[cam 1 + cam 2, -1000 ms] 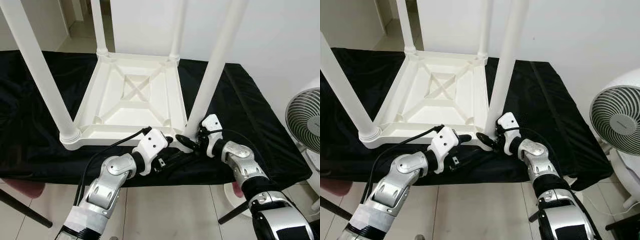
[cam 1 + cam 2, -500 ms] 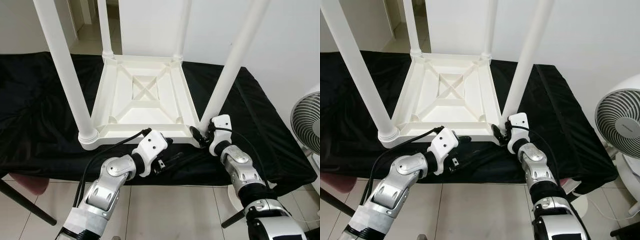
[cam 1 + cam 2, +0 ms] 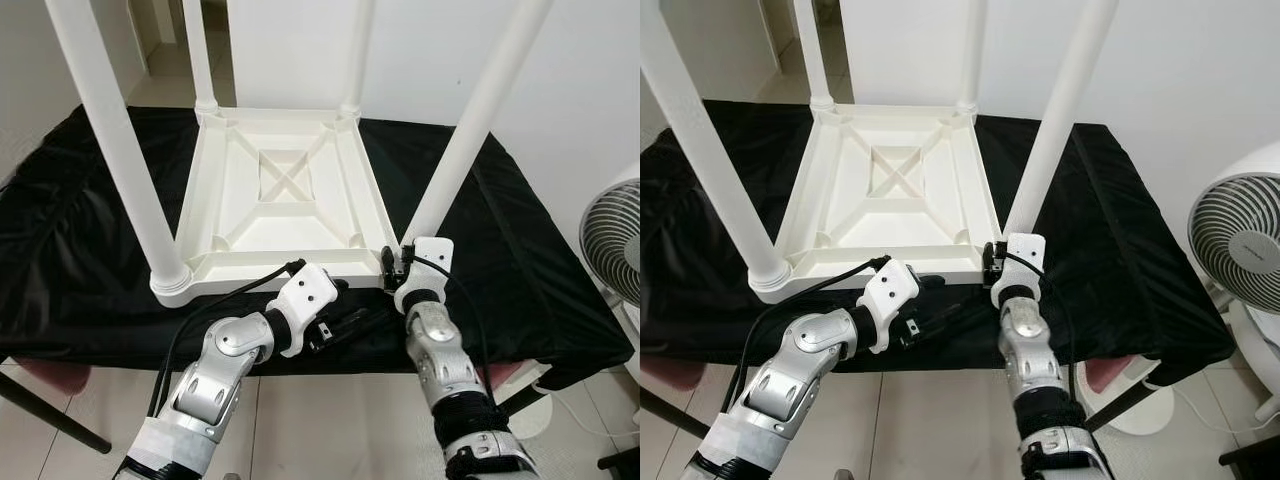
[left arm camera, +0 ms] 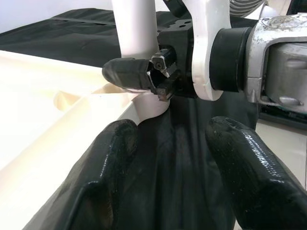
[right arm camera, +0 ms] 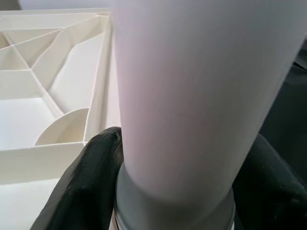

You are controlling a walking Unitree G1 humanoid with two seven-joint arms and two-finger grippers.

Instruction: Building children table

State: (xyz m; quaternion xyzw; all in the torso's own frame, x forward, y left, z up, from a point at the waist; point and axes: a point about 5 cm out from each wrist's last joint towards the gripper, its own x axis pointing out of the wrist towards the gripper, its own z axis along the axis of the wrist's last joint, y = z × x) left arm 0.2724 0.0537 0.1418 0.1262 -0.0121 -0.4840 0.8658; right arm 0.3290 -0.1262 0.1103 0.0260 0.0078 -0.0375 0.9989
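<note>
upturned white table [image 3: 290, 200] lay on the black counter [image 3: 520, 260], my right fingers [image 5: 91, 177] clasped its near leg [image 3: 470, 130], my left fingers [image 4: 110, 191] spread, grasping nothing

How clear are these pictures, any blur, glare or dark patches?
Left eye view: sharp, evenly lit; the black cloth swallows detail. Right wrist view: the table leg sits so close it is soft and washed out. Left wrist view: near fingers blurred, right gripper crisper.
</note>
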